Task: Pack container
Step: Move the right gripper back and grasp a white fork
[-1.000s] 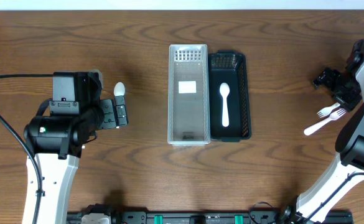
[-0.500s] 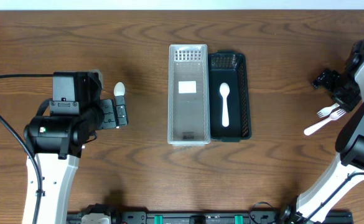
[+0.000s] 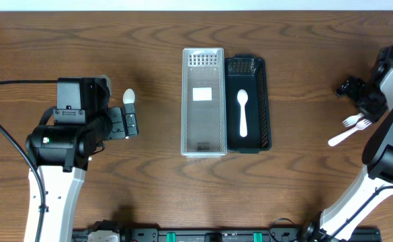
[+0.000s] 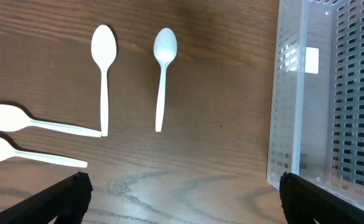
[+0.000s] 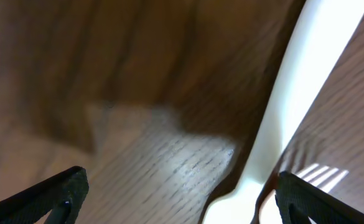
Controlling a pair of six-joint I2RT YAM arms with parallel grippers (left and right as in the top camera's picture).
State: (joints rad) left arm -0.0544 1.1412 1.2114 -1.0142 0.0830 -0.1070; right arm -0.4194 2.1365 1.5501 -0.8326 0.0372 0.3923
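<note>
A long clear plastic tray with slots (image 3: 203,141) sits in the middle of the brown wooden table (image 3: 303,40). A black plastic tray with slots (image 3: 263,101) touches its right side. One white plastic spoon (image 3: 242,113) lies inside the black tray, with its round end pointing to the far edge. A small white square (image 3: 202,94) shows on the floor of the clear tray. The left gripper (image 3: 130,123) hangs over the table, well to the left of the trays. Its jaws are wide apart and hold nothing, and its dark fingertips (image 4: 63,196) show at the bottom corners of the left wrist view. Four loose white plastic spoons (image 4: 104,74) lie on the wood there. Two lie side by side, and two more lie sideways at the left edge. The right gripper (image 3: 361,94) is at the far right side, also wide apart and holding nothing. It is just beside two white plastic forks (image 3: 355,123). In the right wrist view a fork handle (image 5: 297,93) looks very close and blurry.
</note>
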